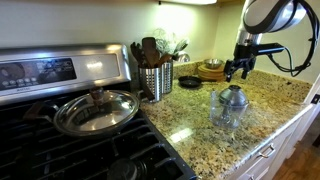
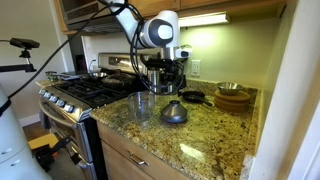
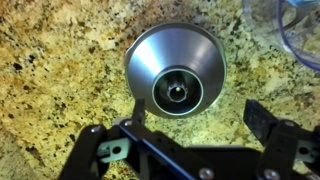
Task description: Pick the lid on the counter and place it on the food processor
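The speckled granite counter point(image 2: 205, 140) runs beside a steel stove point(image 2: 85, 92). On the stove's burners sits a frying pan point(image 1: 95, 112) covered by a glass pan lid. A shiny utensil canister point(image 1: 155, 82) stands on the counter just beside the stove, and a stack of wooden plates point(image 2: 232, 97) sits near the back wall.

The robot arm reaches over the counter with its gripper point(image 2: 169, 87) pointing down, hanging above the lid point(image 2: 174, 113) and clear of it. In the wrist view the two dark fingers point(image 3: 265, 120) stand well apart with nothing between them, and the lid point(image 3: 175, 68) lies just past them in the picture.

The food processor point(image 2: 143, 106) is a small clear jar with an open top, standing upright on the counter on the stove side of the lid, just beside it and not touching it. Only its see-through rim shows at the top right corner of the wrist view.

The lid rests on the granite with its wide edge down. It is a silvery-grey, smooth, cone-like dome with a dull metal sheen, rising to an open round neck with a small fitting in its dark hollow at the centre. A small black dish point(image 2: 190, 97) lies behind it, nearer the wall.
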### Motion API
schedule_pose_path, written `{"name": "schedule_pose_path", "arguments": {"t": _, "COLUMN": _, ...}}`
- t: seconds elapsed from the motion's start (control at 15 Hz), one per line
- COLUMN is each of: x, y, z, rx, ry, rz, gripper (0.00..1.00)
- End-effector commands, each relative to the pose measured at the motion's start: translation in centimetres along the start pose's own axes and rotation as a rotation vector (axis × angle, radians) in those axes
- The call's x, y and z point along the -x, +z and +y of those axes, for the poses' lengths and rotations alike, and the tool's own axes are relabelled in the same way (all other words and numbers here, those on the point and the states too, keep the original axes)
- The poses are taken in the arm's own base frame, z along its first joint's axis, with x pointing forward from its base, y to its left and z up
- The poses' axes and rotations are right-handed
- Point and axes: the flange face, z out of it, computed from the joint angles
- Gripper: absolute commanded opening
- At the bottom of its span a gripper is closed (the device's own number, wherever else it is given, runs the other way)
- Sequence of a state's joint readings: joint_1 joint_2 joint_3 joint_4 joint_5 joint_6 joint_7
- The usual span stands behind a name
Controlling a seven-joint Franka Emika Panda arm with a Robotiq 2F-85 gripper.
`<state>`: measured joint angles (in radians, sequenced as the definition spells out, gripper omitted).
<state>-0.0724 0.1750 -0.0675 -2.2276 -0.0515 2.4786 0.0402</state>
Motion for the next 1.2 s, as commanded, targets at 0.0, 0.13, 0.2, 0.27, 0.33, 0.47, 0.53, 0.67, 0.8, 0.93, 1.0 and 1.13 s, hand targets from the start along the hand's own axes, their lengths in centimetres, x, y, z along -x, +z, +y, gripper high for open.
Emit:
{"name": "schedule_pose_path", "arguments": {"t": 0.0, "x": -1.3, "y": 1.1, "z": 1.4, "rx": -0.003, "ry": -0.004, "rz": -0.022, "gripper": 1.0}}
{"name": "schedule_pose_path", "arguments": {"t": 0.13, "x": -1.5, "y": 1.9, "z": 1.9, "rx": 0.001, "ry": -0.005, "rz": -0.037, "gripper": 1.0}}
{"name": "schedule_pose_path", "arguments": {"t": 0.2, "x": -1.5, "y": 2.3, "z": 2.1, "rx": 0.001, "ry": -0.008, "rz": -0.048, "gripper": 1.0}}
{"name": "schedule_pose_path", "arguments": {"t": 0.27, "x": -1.5, "y": 2.8, "z": 2.2, "rx": 0.0, "ry": -0.007, "rz": -0.063, "gripper": 1.0}}
{"name": "schedule_pose_path", "arguments": {"t": 0.33, "x": -1.4, "y": 3.2, "z": 2.4, "rx": -0.001, "ry": -0.005, "rz": -0.084, "gripper": 1.0}}
{"name": "schedule_pose_path", "arguments": {"t": 0.47, "x": -1.2, "y": 4.0, "z": 2.5, "rx": -0.001, "ry": -0.008, "rz": -0.11, "gripper": 1.0}}
{"name": "schedule_pose_path", "arguments": {"t": 0.53, "x": -1.1, "y": 4.3, "z": 2.6, "rx": 0.0, "ry": -0.009, "rz": -0.118, "gripper": 1.0}}
{"name": "schedule_pose_path", "arguments": {"t": 0.67, "x": -1.0, "y": 4.9, "z": 2.6, "rx": -0.003, "ry": -0.013, "rz": -0.126, "gripper": 1.0}}
{"name": "schedule_pose_path", "arguments": {"t": 0.8, "x": -0.9, "y": 5.2, "z": 2.6, "rx": -0.01, "ry": -0.019, "rz": -0.119, "gripper": 0.99}}
{"name": "schedule_pose_path", "arguments": {"t": 0.93, "x": -0.9, "y": 5.2, "z": 2.6, "rx": -0.017, "ry": -0.025, "rz": -0.118, "gripper": 0.97}}
{"name": "schedule_pose_path", "arguments": {"t": 1.0, "x": -0.8, "y": 5.2, "z": 2.5, "rx": -0.02, "ry": -0.028, "rz": -0.117, "gripper": 0.92}}
{"name": "schedule_pose_path", "arguments": {"t": 1.13, "x": -0.8, "y": 5.0, "z": 2.5, "rx": -0.018, "ry": -0.035, "rz": -0.114, "gripper": 0.82}}
